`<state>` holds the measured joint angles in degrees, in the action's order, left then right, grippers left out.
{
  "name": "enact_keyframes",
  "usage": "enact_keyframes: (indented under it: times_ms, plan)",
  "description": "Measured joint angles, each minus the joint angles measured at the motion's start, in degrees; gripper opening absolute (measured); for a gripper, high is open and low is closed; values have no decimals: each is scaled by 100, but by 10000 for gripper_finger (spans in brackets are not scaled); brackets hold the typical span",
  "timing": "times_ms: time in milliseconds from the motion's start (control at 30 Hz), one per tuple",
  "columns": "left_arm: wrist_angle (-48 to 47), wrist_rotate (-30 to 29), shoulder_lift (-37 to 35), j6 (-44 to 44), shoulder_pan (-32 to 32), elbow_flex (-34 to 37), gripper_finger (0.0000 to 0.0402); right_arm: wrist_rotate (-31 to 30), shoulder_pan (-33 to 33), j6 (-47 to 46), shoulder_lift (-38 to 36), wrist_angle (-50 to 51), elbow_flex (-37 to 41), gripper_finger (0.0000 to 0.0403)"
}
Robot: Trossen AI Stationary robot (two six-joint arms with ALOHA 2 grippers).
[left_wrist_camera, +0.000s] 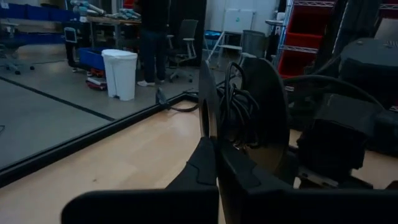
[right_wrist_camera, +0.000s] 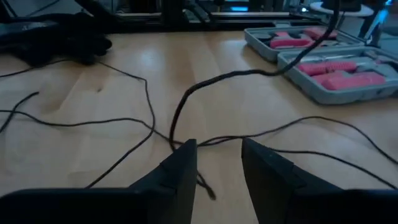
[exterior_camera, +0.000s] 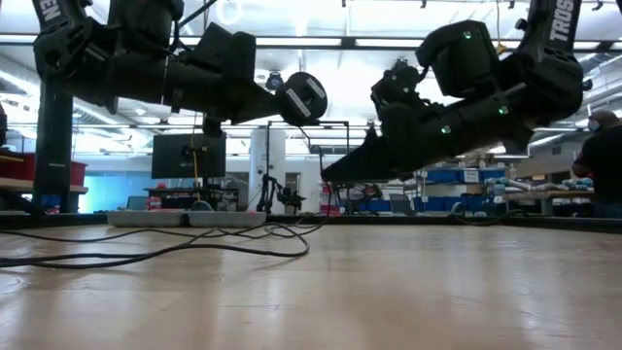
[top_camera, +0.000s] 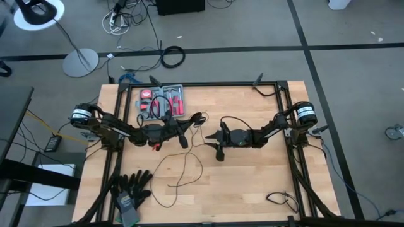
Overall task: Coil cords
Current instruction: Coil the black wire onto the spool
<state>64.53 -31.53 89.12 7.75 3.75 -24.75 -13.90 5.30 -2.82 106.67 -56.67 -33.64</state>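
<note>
Beside the tool case (top_camera: 162, 101), we are clamping the disc (left_wrist_camera: 245, 118) with the left gripper (top_camera: 183, 135); right gripper (top_camera: 207, 137) is gaping, wire (top_camera: 183, 171) mostly uncoiled.

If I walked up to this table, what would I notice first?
Probably the two dark robot arms meeting over the middle of the wooden table. The left pincer is shut on a round black disc with wire wound on it. The right pincer is open just above the thin black cord that loops across the wood. A grey tool case with red-handled tools sits at the far edge.
</note>
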Motion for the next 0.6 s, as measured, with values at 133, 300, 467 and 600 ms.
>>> enact_keyframes:
  times_ms: [133, 300, 467, 600]
  plan:
    - [-3, -17, 0, 0, -17, 0, 0, 174, -2, 25, 2, 173, -123, 124]
    - [11, -81, 0, -13, -48, 0, 0, 330, 2, -400, 4, 769, -125, 118]
    - [34, -92, 0, -41, -48, 0, 0, 295, 20, -447, 7, 1202, -121, 114]
    - [39, -98, 0, -63, -50, 0, 0, 415, 20, -505, 7, 1007, -121, 114]
